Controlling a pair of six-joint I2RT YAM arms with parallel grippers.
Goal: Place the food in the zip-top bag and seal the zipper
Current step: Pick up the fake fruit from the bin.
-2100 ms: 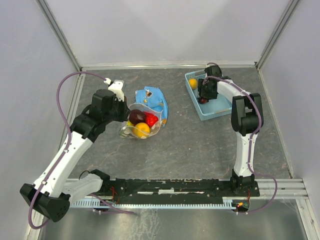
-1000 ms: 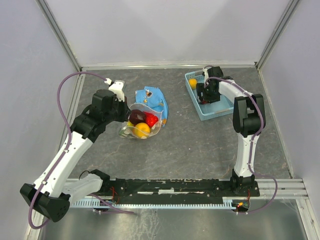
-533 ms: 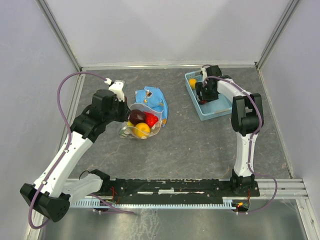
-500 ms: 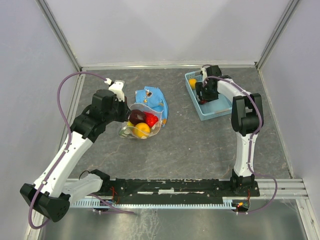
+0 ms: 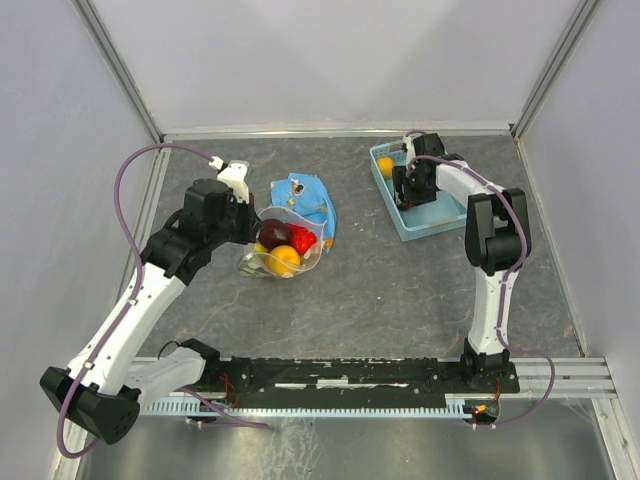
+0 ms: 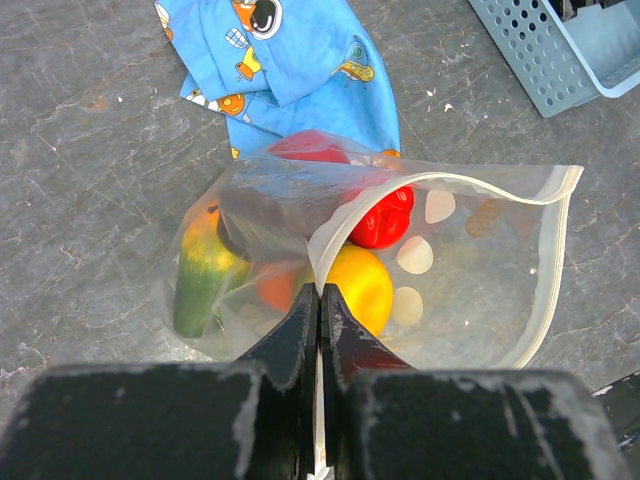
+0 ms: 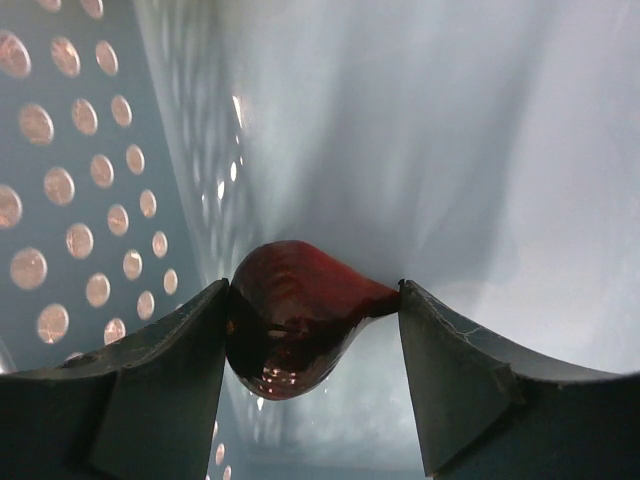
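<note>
Zip-top bag point(image 6: 470, 290), holding several fruits point(image 6: 362, 285), lies left of centre beside the blue cloth point(image 6: 290, 60); your left gripper point(image 6: 320, 298) pinches its rim. Your right gripper point(image 7: 312, 300) clasps a dark maroon fruit point(image 7: 290, 330) inside the basket point(image 5: 430, 222), far right.

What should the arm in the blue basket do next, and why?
Probably lift straight up. The right gripper has its fingers against both sides of the dark red fruit inside the basket, and the left gripper pinches the zip-top bag open.
</note>
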